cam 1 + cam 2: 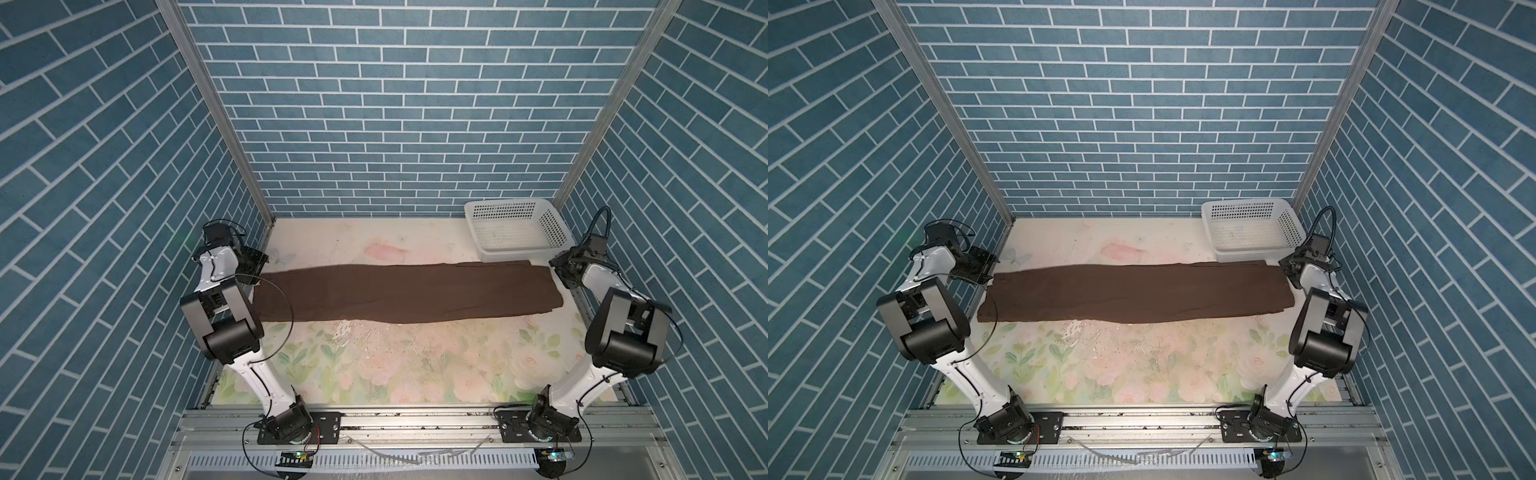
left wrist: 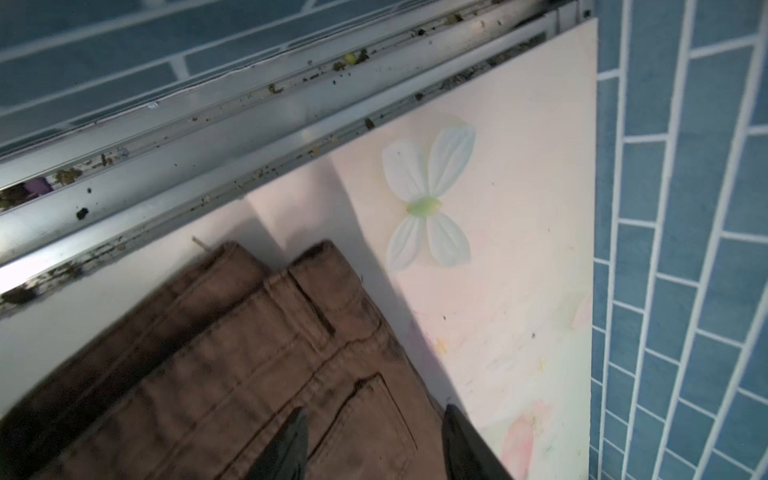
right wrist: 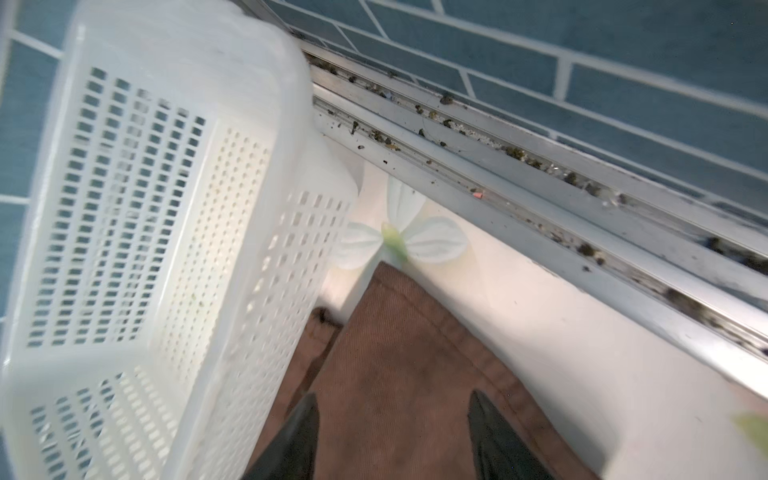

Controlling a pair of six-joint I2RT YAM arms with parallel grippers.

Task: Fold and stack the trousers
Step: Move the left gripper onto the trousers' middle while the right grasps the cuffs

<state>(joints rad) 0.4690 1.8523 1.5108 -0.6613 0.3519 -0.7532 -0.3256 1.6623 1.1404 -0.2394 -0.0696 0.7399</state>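
The dark brown trousers (image 1: 407, 291) (image 1: 1133, 293) lie flat in a long strip across the table, folded lengthwise. The waist end is on the left and the hem end on the right. My left gripper (image 2: 376, 411) is open just above the waistband corner (image 2: 316, 266), with the back pocket (image 2: 365, 419) between its fingers and nothing held. My right gripper (image 3: 394, 395) is open over the hem end (image 3: 399, 332), its fingers spread above the fabric and holding nothing. In both top views the two grippers (image 1: 254, 266) (image 1: 561, 272) sit at the strip's far corners.
A white perforated basket (image 1: 511, 203) (image 1: 1246, 203) (image 3: 166, 208) stands at the back right, touching the trousers' far edge near my right gripper. Aluminium rails (image 2: 249, 124) (image 3: 540, 174) and blue brick walls run close beside both ends. The floral table cover (image 1: 395, 365) spreads in front.
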